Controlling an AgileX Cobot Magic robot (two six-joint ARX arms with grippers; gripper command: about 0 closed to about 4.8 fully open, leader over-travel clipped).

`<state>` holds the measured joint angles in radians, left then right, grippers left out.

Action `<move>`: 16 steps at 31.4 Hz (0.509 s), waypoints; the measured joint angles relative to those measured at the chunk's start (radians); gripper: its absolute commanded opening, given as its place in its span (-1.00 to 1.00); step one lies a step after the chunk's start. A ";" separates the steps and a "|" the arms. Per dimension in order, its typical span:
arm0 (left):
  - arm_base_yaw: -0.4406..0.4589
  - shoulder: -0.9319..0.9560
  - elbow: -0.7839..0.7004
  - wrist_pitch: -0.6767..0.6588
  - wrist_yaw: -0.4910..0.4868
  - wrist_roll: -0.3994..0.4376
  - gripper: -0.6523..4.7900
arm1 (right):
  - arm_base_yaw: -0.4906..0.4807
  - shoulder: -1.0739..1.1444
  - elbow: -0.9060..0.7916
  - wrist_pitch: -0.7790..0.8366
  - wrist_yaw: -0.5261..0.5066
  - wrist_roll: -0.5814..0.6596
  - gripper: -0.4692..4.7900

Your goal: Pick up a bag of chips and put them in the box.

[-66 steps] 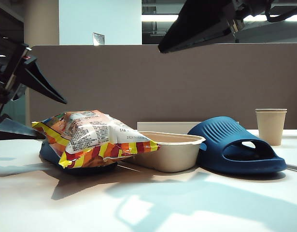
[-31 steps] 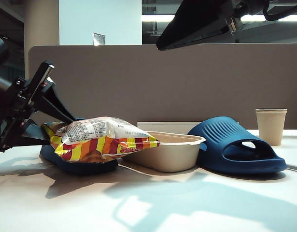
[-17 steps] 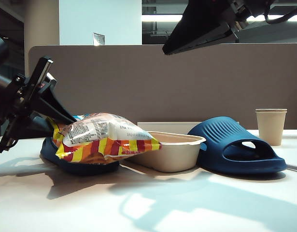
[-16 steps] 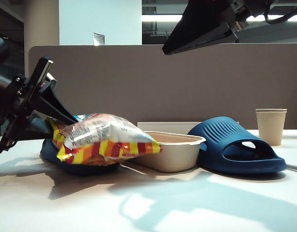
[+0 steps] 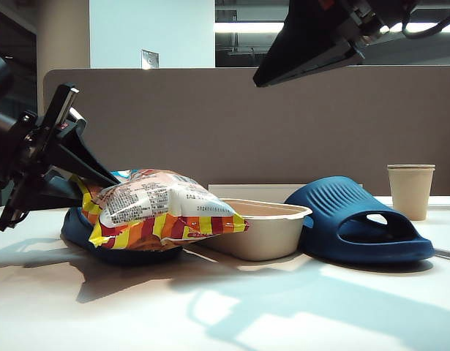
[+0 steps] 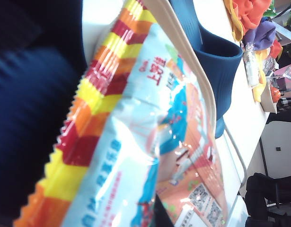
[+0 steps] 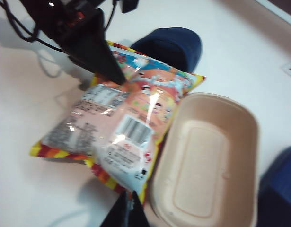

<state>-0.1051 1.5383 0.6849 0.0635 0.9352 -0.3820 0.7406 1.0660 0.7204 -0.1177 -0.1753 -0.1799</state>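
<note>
The left gripper (image 5: pixel 89 183) is at the left end of the bag of chips (image 5: pixel 162 210), jaws narrowed onto that crimped edge, one finger above and one below; it looks like a pinch on the seal, though how firmly it bites I cannot tell. The bag lies across a blue slipper (image 5: pixel 85 238) at the left, its right tip just overhanging the near-left rim of the box (image 5: pixel 263 232). The right gripper (image 5: pixel 272 73) hangs high above the box, not touching anything, and its fingertips read as together in its own wrist view.

Now the risks. A grip on thin, slick foil could slide off as the bag lifts, dropping it back on the slipper. The puffy bag could swing and knock the light pulp box across the table. A second blue slipper (image 5: pixel 360 223) sits just right of the box, with a paper cup (image 5: pixel 410 191) beyond.
</note>
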 measured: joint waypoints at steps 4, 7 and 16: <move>0.003 -0.025 0.000 -0.008 0.026 0.000 -0.34 | 0.000 0.000 0.000 0.000 0.058 -0.005 -0.84; 0.012 -0.067 -0.001 -0.012 0.045 -0.001 -0.34 | -0.001 0.000 0.000 0.000 0.088 -0.005 -0.84; 0.044 -0.163 0.000 0.016 0.068 -0.019 -0.35 | -0.001 0.000 0.000 0.000 0.148 -0.005 -0.84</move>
<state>-0.0608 1.3754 0.6846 0.0792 1.0031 -0.4007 0.7399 1.0660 0.7204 -0.1177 -0.0277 -0.1852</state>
